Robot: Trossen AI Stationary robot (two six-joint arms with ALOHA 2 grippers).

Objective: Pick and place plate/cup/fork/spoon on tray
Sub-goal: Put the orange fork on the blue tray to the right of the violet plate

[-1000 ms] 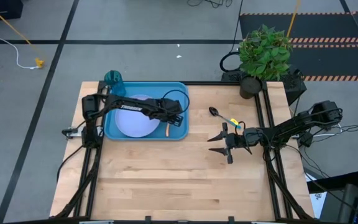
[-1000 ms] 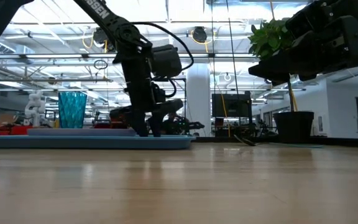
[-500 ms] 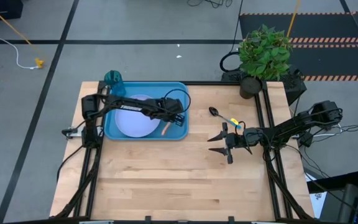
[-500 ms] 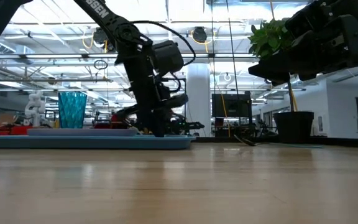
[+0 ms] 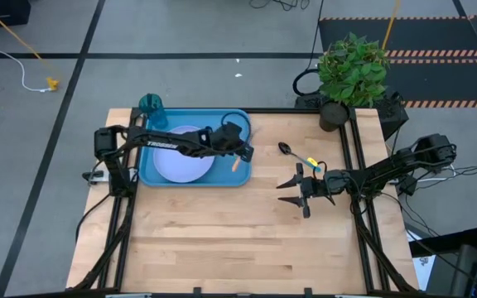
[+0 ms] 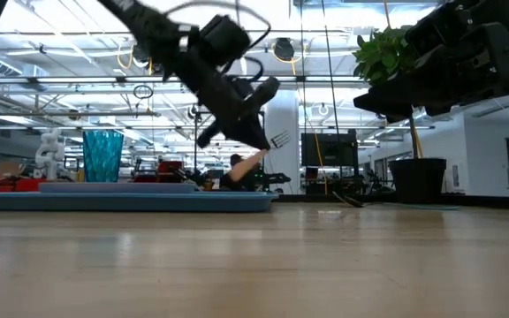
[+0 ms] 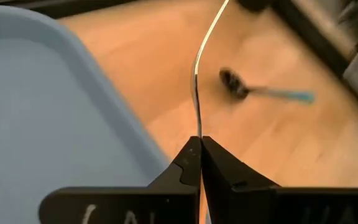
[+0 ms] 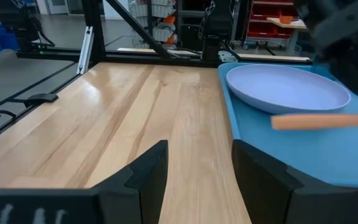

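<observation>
The blue tray (image 5: 160, 172) lies at the table's far left with the pale plate (image 5: 180, 161) on it. The teal cup (image 5: 149, 103) stands by the tray's far left corner. My left gripper (image 5: 243, 155) hangs over the tray's right rim, shut on the orange-handled fork (image 6: 263, 152). The spoon (image 5: 295, 154), with its blue handle, lies on the wood right of the tray. My right gripper (image 5: 292, 189) stands open, well above the table, just near of the spoon, with nothing between its fingers. My left gripper pinches the fork between its two fingers at the thin metal neck (image 7: 197, 127), just beyond the orange handle. The fingers slant down toward the table's right. The fork is lifted clear of the tray and tilted, tines (image 6: 278, 140) higher, handle (image 6: 247, 165) lower.
A potted plant (image 5: 350, 70) stands at the table's far right corner. Bare wood (image 5: 238, 240) fills the near half of the table. The right arm (image 5: 387, 170) reaches in from the right edge.
My left gripper has shut on the fork, which lay on the tray's right part. It has then risen and gone a little toward the far right. The fork is now lifted clear of the tray and tilted.
</observation>
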